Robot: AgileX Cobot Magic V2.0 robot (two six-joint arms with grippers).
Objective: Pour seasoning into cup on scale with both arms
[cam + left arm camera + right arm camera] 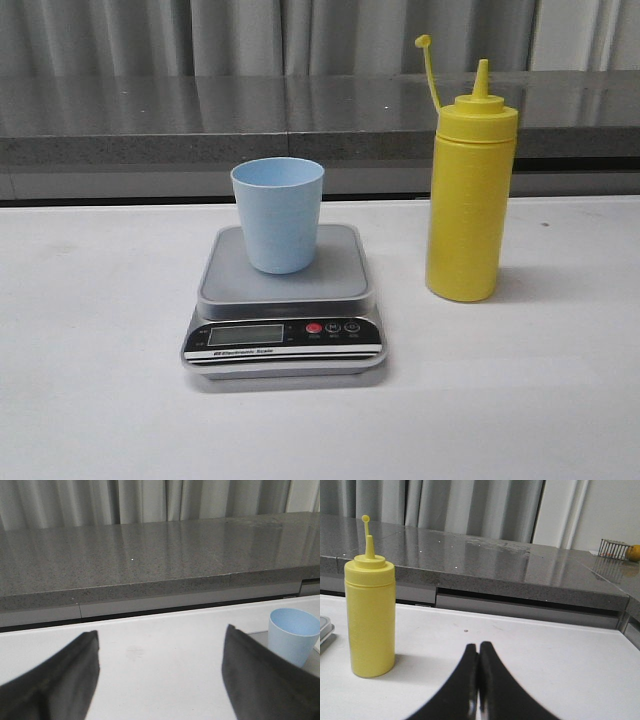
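The pale blue cup [278, 213] stands upright on the grey scale [284, 304] in the middle of the white table. The yellow seasoning bottle [468, 195] stands upright to the right of the scale, its cap off the nozzle and raised on its strap. Neither arm shows in the front view. In the left wrist view my left gripper [161, 652] is open and empty over bare table, with the cup [292, 635] beyond one finger. In the right wrist view my right gripper [479, 647] is shut and empty, apart from the bottle [370, 613].
A grey stone counter [300, 115] with curtains behind runs along the table's far edge. In the right wrist view a wire rack with an orange fruit [633, 553] sits on the counter's far end. A corner of the scale [324, 625] shows beside the bottle.
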